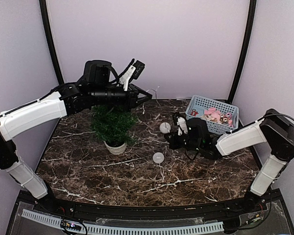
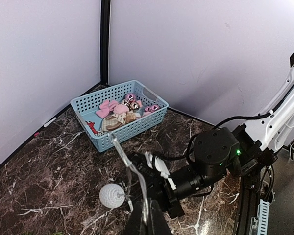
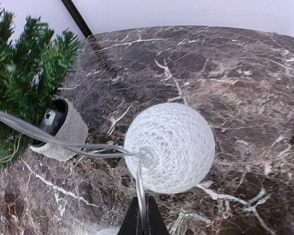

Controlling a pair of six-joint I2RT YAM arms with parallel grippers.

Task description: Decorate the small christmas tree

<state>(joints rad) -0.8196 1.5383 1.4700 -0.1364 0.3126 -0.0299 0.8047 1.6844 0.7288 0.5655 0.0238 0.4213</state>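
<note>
The small christmas tree [image 1: 112,123] stands in its white pot [image 1: 116,146] left of centre; it also shows in the right wrist view [image 3: 24,78]. A clear light-string wire [image 2: 130,164] carries white woven balls: one [image 1: 165,127] by the right gripper, one [image 1: 158,157] on the table. My left gripper [image 1: 146,98] hovers above and right of the treetop, shut on the wire [image 2: 146,220]. My right gripper [image 1: 172,136] is low over the table, right of the tree, shut on the wire [image 3: 143,218] just below a ball [image 3: 169,147].
A light-blue basket [image 1: 198,103] with pink bows and small ornaments stands at the back right, also in the left wrist view [image 2: 88,105]. The dark marble table [image 1: 112,171] is walled by white panels with black corner posts.
</note>
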